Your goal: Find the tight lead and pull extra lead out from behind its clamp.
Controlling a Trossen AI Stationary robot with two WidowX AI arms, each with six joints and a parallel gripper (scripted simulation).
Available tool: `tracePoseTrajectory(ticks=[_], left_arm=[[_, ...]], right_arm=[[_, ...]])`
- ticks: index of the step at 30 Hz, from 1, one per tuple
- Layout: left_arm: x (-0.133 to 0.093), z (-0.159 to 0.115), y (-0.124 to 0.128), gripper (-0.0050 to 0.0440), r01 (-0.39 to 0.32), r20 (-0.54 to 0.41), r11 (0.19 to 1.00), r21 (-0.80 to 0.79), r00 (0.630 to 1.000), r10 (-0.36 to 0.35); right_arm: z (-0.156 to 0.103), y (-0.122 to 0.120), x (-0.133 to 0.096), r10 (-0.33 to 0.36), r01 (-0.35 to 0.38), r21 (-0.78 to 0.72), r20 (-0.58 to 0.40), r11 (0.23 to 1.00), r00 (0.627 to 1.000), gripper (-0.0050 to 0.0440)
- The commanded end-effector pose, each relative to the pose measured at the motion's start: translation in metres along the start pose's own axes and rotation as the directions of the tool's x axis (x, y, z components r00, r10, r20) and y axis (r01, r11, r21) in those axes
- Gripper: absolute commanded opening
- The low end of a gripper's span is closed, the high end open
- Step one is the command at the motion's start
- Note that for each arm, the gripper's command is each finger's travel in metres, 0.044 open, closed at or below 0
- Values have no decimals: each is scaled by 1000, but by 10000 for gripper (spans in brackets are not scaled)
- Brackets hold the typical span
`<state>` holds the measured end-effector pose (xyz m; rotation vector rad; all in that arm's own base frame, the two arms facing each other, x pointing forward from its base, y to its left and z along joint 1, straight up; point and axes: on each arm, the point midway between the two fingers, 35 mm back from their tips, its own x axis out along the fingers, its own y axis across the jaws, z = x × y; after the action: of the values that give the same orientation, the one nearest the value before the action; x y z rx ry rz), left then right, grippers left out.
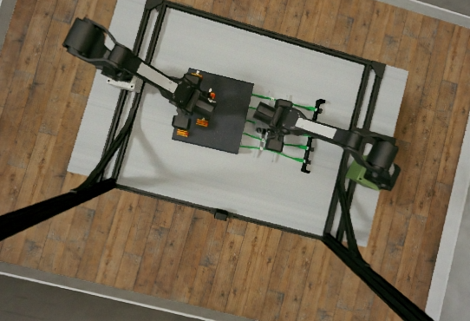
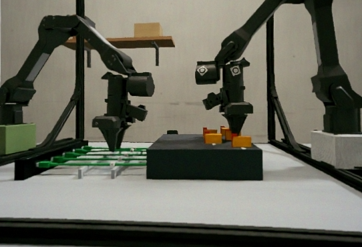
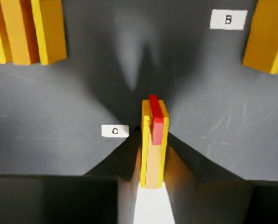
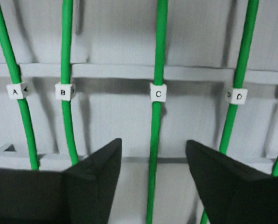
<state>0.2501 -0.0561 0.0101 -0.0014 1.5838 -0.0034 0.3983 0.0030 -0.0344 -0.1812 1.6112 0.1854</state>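
The left pincer (image 1: 192, 114) (image 2: 236, 132) (image 3: 150, 138) is narrow, shut on handle C (image 2: 234, 135) (image 3: 154, 165), tag C (image 3: 115, 131) just beside at 9 o'clock. The right pincer (image 1: 278, 123) (image 2: 117, 149) (image 4: 154, 145) is parted, one finger each side of lead C (image 1: 251, 121) (image 4: 158, 50), nothing gripped.

For a good lift, handle C should be squeezed evenly low on its flanks, then raised straight up and held. Its seal would be broken by that, so C should first be confirmed as the tight lead; whether it was felt cannot be told. After that, lead C should be gripped and slack drawn from the box side, with no tug on the plug. Neighbours must not be brushed: in the left wrist view, a handle (image 3: 262, 40) by tag B (image 3: 228, 19) is at 1 o'clock, another (image 3: 50, 35) at 11 o'clock.

Handles: blocky, yellow-orange slabs, red strip on C. Box (image 1: 234, 96) (image 2: 204, 164): matte black, square-edged, faintly scratched on top. Leads: smooth, round, green, with white lettered tags; pale flat rail (image 4: 115, 71) crossing under them.
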Motion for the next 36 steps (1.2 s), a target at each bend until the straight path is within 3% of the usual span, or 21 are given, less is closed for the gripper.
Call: tracePoseTrajectory(ticks=[1,2,3,36], left_arm=[[-5,4,1,-50,-4,22,1000,-1,1000,4],[-5,4,1,-50,-4,22,1000,-1,1000,4],[-5,4,-1,-50,5,22,1000,0,1000,-5],[-5,4,-1,-50,5,22,1000,0,1000,-5]], right_arm=[[6,-1,-12,-8,8,0,33,1000,999,209],[6,-1,-12,-8,8,0,33,1000,999,209],[7,-2,33,-8,8,-3,47,1000,999,209],[7,-2,33,-8,8,-3,47,1000,999,209]])
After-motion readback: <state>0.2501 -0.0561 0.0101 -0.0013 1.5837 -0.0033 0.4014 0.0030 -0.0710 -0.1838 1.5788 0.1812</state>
